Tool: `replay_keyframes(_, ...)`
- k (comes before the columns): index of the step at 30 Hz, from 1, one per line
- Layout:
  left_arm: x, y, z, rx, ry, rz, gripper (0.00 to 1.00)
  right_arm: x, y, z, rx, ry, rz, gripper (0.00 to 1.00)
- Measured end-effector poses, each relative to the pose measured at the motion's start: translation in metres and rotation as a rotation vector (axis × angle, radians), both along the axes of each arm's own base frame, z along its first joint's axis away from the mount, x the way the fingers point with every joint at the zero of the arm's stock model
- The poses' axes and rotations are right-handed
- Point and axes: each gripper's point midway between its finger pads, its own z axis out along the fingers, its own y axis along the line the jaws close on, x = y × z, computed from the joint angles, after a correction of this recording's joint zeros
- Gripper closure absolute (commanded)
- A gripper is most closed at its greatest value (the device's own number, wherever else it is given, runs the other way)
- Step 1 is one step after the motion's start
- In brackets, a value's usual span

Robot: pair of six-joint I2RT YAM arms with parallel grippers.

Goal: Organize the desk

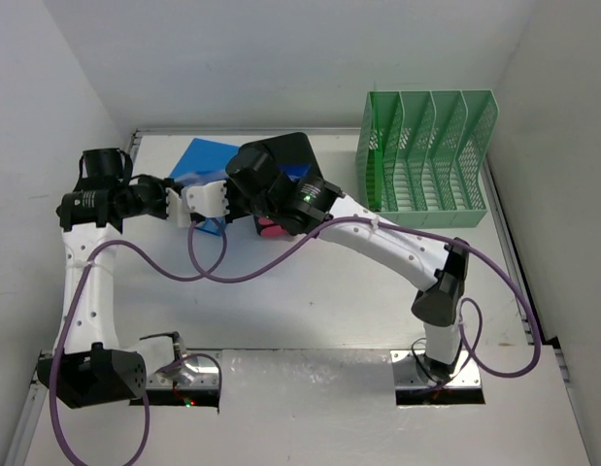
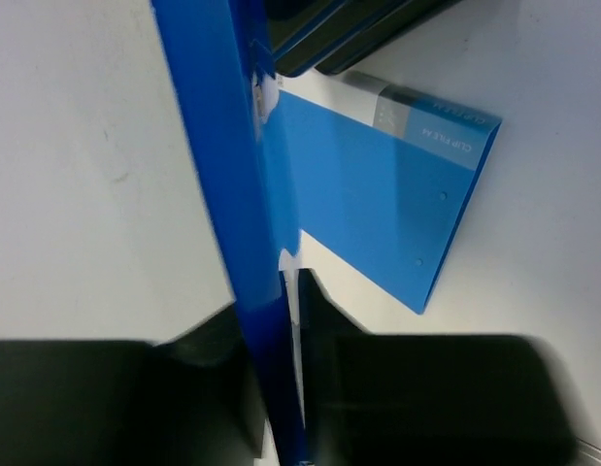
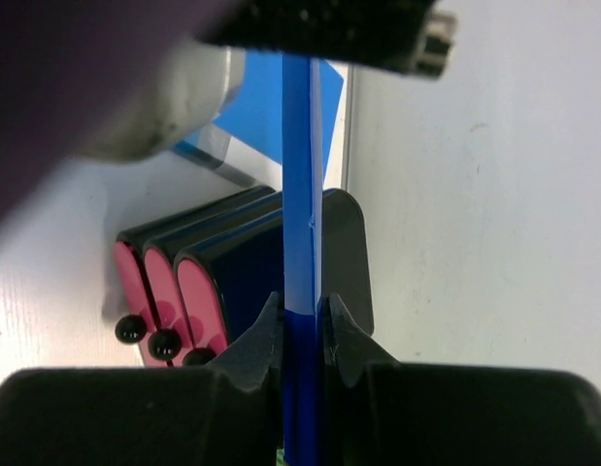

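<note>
We look down into a plain white enclosure: a bare back wall [image 1: 281, 58] at 12 o'clock, a left wall [image 1: 38, 146] at 9 and a right wall [image 1: 562, 146] at 3 close in the desk [image 1: 310, 311], its matte top edged with silver rails. Even, diffuse light casts faint shadows. At 2 o'clock stands a mint-green mesh file rack [image 1: 426, 150].

Left fingers [image 2: 324, 325] just opening, right fingers [image 3: 350, 345] clamped

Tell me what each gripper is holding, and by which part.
Both are on the same blue folder, stood on edge: the left gripper just letting go of one edge, the right gripper pinching the opposite edge.
</note>
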Motion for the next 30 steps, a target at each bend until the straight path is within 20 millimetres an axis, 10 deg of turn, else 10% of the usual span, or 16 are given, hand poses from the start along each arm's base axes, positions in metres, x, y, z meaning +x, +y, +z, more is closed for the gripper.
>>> replay_keyframes(3, -0.001, -0.003, 0.000, -0.014, 0.007, -0.006, 0.11, 0.001, 0.000, 0.002, 0.029, -0.018, -0.004, 1.00)
replay_keyframes(4, -0.003, -0.004, -0.001, -0.024, 0.015, -0.009, 0.01, 0.001, 0.000, 0.002, 0.049, -0.025, -0.005, 1.00)
replay_keyframes(16, 0.005, -0.018, 0.037, -0.242, 0.025, 0.114, 0.01, 0.007, -0.022, 0.041, 0.271, -0.089, -0.092, 1.00)
replay_keyframes(24, 0.021, -0.013, 0.111, -0.603, -0.003, 0.377, 0.00, 0.035, -0.052, 0.058, 0.342, -0.119, -0.195, 1.00)
replay_keyframes(30, 0.013, -0.011, 0.167, -0.821, -0.071, 0.472, 0.00, 0.067, -0.094, 0.028, 0.284, -0.116, -0.354, 1.00)
